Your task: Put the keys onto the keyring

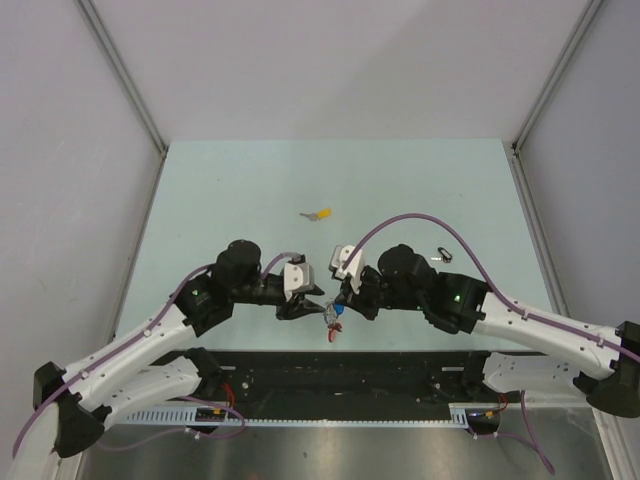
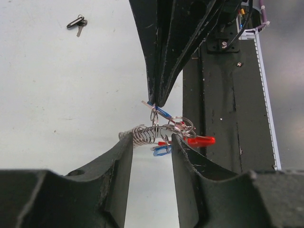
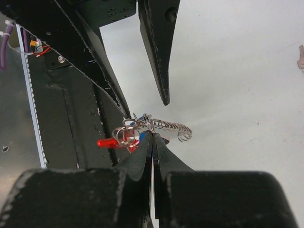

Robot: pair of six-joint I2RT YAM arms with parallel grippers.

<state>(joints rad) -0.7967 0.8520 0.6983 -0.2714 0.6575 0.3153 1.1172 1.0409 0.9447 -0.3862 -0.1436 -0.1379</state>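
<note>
My right gripper is shut on the blue-capped key, just above the table's near edge. From it hang the silver keyring, a coiled silver chain and the red strap. My left gripper faces it from the left and is open. Its fingertips stand on either side of the chain, right under it. In the top view the bundle hangs between the left gripper and the right gripper. A yellow-capped key lies alone farther back.
A small black ring with a tiny key lies on the table to the right, and also shows in the left wrist view. The black frame rail runs just below the grippers. Grey walls enclose the table.
</note>
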